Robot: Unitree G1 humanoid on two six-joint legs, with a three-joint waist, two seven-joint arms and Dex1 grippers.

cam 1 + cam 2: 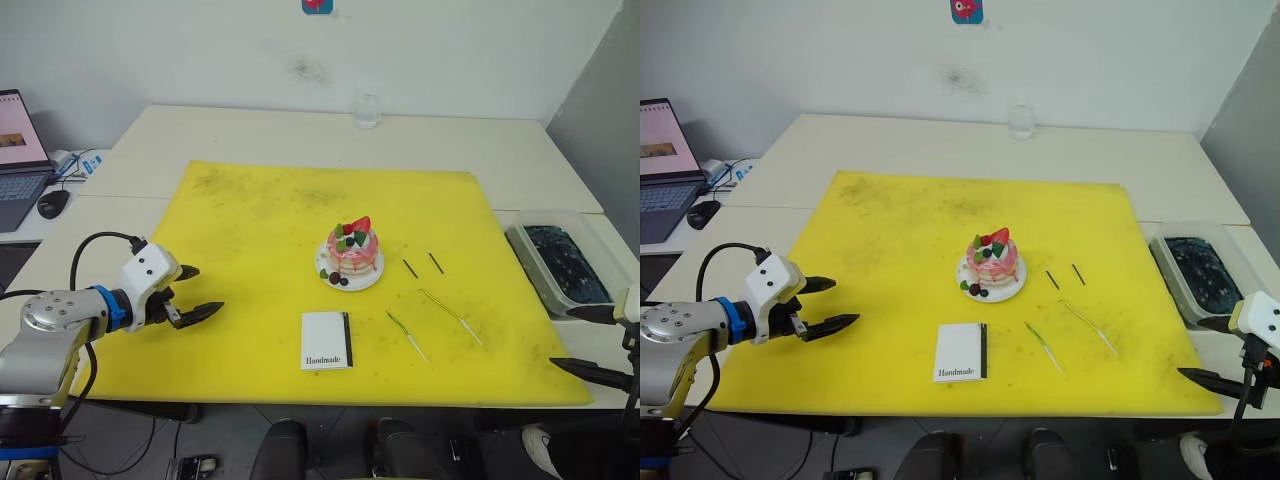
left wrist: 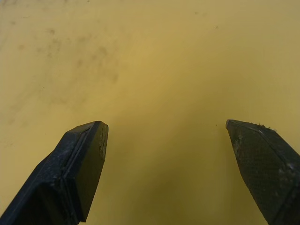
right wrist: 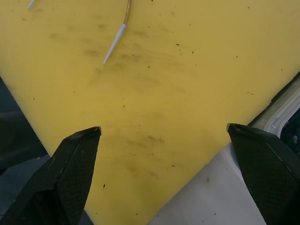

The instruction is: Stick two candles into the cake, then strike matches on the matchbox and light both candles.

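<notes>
The pink cake [image 1: 351,250] with a strawberry on top sits on a small white plate [image 1: 372,281] in the middle of a yellow mat [image 1: 250,220]. To its right lie two short dark matches [image 1: 410,268] [image 1: 436,262]. Two thin yellow-green candles [image 1: 407,335] [image 1: 450,316] lie nearer the mat's front edge. The white matchbox [image 1: 327,341] lies flat in front of the cake. My left gripper [image 1: 205,290] is open over the mat's left side, holding nothing. At the mat's front right corner my right gripper [image 1: 560,338] is open too, and a candle end [image 3: 117,40] lies ahead of it.
A clear glass [image 1: 367,108] stands at the table's back. A laptop [image 1: 15,150] and a mouse [image 1: 52,203] are on the far left. On the right, just off the mat, sits a grey tray [image 1: 558,265] with dark contents.
</notes>
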